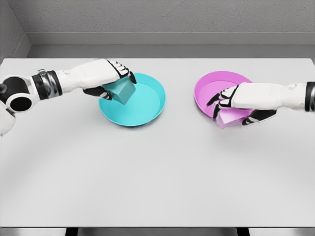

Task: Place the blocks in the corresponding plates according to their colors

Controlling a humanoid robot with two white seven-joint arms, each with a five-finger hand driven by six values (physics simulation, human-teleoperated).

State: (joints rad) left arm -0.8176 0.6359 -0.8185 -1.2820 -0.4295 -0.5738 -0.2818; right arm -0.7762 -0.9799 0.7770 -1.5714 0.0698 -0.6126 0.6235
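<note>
1. Two plates sit on the white counter (157, 187), both in the upper half of the frame: a cyan plate (142, 110) left of centre and a magenta plate (211, 86) right of centre, well apart from each other.
2. From the left edge the left robot hand (110, 81) reaches in over the cyan plate's left rim, its white arm stretching back to the frame's left border.
3. Its fingers are curled around a teal block (123, 91), which sits tilted inside the cyan plate's left portion (whether it touches the plate floor is hard to tell).
4. From the right edge the right robot hand (236, 103) reaches across the lower right part of the magenta plate.
5. Its fingers wrap over a pale pink block (229, 119), gripping it from above with the thumb on the near side.
6. That pink block lies at the magenta plate's lower rim, partly overhanging toward the counter; part of it is hidden under the hand.
7. Behind the counter, a grey wall and floor strip fill the top of the frame.
</note>
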